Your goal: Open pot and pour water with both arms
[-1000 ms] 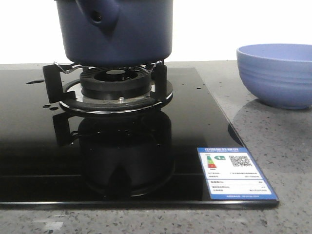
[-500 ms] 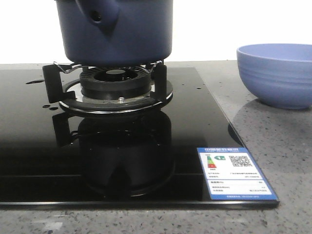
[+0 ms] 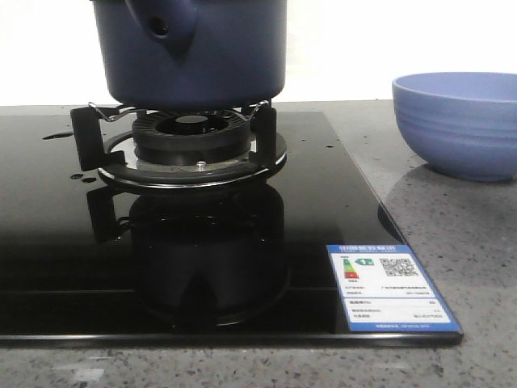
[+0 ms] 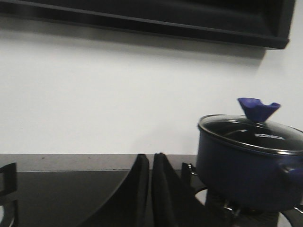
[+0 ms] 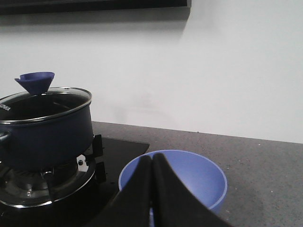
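The dark navy pot (image 3: pixel 194 52) sits on the burner grate (image 3: pixel 182 137) of the black stove, its stubby holed handle (image 3: pixel 164 24) facing the front camera. Both wrist views show the pot (image 4: pixel 248 165) (image 5: pixel 45 127) with a glass lid (image 4: pixel 255 135) (image 5: pixel 45 101) on it, topped by a blue knob (image 4: pixel 258 109) (image 5: pixel 35 81). My left gripper (image 4: pixel 150 158) is shut and empty, low over the cooktop beside the pot. My right gripper (image 5: pixel 152 158) is shut and empty, in front of the light blue bowl. Neither gripper shows in the front view.
A lighter blue ribbed bowl (image 3: pixel 459 123) (image 5: pixel 189 182) stands on the grey counter to the right of the stove. The black glass cooktop (image 3: pixel 242 234) carries an energy label (image 3: pixel 389 287) at its front right corner. A white wall rises behind.
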Robot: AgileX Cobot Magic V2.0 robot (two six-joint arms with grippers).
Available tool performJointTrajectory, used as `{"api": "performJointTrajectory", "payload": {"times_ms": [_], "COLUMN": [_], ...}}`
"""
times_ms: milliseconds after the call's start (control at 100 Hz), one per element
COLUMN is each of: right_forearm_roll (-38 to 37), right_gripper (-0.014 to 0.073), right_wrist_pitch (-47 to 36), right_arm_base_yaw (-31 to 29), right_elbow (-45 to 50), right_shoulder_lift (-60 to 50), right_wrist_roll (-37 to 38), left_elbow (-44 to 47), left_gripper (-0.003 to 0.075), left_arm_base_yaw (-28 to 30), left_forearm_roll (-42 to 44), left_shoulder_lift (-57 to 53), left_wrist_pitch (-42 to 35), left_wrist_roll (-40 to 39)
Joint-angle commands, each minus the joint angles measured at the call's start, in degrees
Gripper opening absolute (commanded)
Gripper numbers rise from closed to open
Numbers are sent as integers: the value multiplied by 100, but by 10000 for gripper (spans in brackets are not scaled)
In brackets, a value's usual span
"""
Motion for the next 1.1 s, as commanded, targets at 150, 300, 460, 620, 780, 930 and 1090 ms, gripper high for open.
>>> {"api": "performJointTrajectory", "payload": {"times_ms": [150,300,460,620,780,930,1090], "right_forearm_roll": [33,33,33,33,33,33,33], "right_gripper": [-64,-64,-64,-64,-64,-64,-64], "right_wrist_pitch": [-499,-499,-499,-499,-499,-499,-499], "right_arm_base_yaw": [9,9,9,9,9,9,9], "right_elbow": [-134,-134,-134,-134,-134,-134,-134], "right_shoulder_lift": [57,57,57,57,57,57,57], "right_wrist_roll": [-65,-65,-65,-65,-65,-65,-65], "left_elbow": [-151,-114,-77,6,381,771,1086], "left_gripper": [-20,-20,-20,-20,-20,-20,-20], "left_arm_base_yaw": [2,2,2,2,5,284,796], "left_forearm_roll": [-55,471,4016,8188,9696,9696,9539], "left_shoulder_lift": [79,79,79,69,-278,-774,-750], "left_wrist_pitch": [-309,-297,475,610,566,604,607], "left_wrist_roll": [-44,-56,-2329,-6542,-8168,-8230,-8340]}}
